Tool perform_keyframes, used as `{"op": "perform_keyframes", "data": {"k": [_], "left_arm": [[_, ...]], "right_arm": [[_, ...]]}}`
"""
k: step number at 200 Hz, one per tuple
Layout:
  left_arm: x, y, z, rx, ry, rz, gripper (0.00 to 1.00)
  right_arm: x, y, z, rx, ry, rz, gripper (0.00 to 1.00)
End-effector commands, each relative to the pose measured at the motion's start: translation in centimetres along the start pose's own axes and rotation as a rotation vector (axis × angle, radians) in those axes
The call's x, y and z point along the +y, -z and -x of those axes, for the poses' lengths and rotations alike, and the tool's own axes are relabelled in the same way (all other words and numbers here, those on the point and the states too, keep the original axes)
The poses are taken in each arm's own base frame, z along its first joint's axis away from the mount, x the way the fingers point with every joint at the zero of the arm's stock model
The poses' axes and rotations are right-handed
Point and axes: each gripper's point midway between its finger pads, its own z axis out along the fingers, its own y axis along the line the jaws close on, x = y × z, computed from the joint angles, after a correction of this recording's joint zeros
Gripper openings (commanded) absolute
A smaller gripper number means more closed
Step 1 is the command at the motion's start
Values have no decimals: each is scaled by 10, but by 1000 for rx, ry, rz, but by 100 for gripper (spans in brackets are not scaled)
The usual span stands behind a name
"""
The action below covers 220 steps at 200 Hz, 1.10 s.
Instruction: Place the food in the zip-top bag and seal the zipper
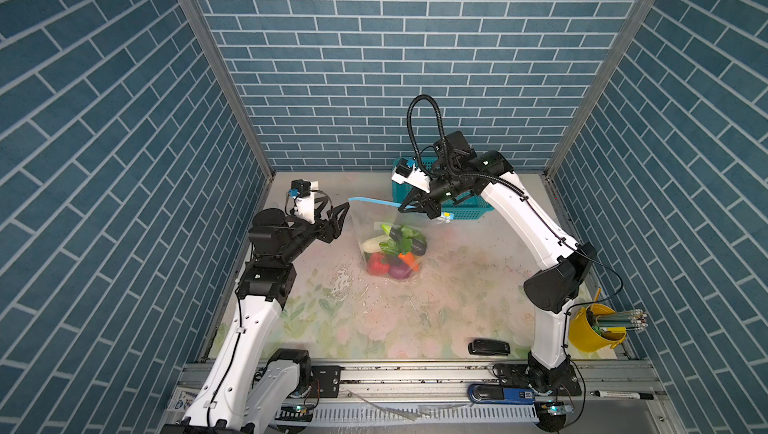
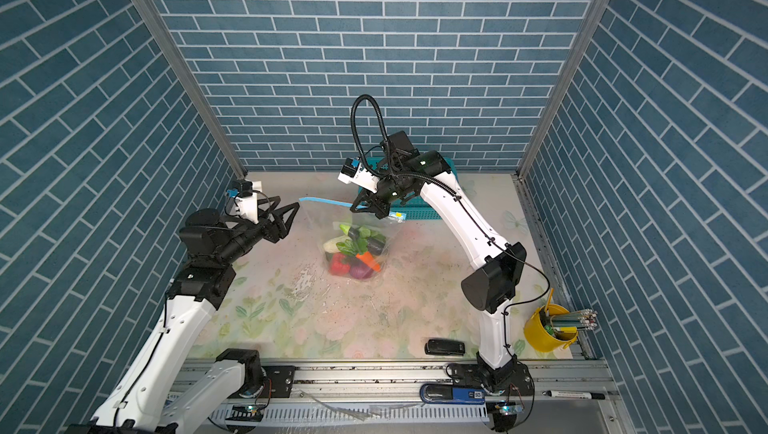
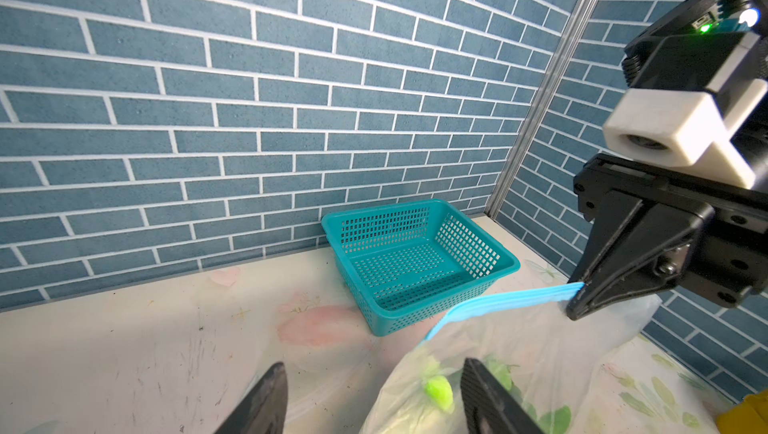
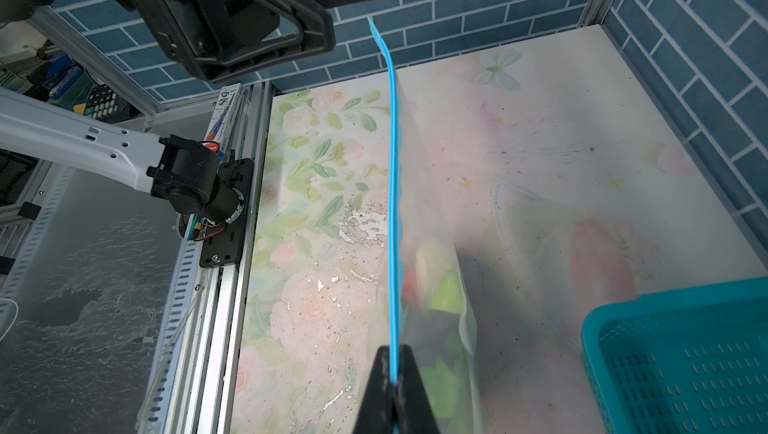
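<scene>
Right hand (image 1: 402, 207) pinching zipper (image 1: 372, 202), left hand (image 3: 374, 369) spread beside zip-top bag (image 1: 365, 228), teal basket (image 1: 469, 208) behind, yellow pencil bucket (image 1: 590, 330) well apart.

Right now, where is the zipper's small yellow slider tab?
In both top views, the small yellow slider tab sits at the right end of the light blue zipper strip, just right of the right claw, in front of the teal perforated plastic basket.

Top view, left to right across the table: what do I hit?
left gripper → zip-top bag with the food → black device → yellow bucket. Right gripper, shut on the zipper, overlaps the bag: left out.
</scene>
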Motion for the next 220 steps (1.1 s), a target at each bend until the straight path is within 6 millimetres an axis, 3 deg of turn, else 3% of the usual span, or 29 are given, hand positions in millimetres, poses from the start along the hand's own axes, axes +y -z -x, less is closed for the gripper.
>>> {"op": "perform_keyframes", "data": {"k": [1,79,113,134,161,193,220], "left_arm": [[0,1,2,-15,-2,2,69],[5,5,4,-21,20,40,72],[5,15,12,-54,37,70,73],[5,21,16,-63,56,92,73],[7,28,11,-57,73,124,73],[12,35,0,-36,65,198,73],[10,40,-3,-45,70,201,74]], "right_arm": [[13,18,19,-60,18,-26,0],[14,31,20,-79,-130,-189,0],[37,22,15,-87,-262,-258,0],[63,8,27,-141,-299,-289,0],[96,-14,60,-256,-346,-308,0],[96,-19,87,-384,-589,-355,0],[89,-28,77,-451,-721,-374,0]]}}
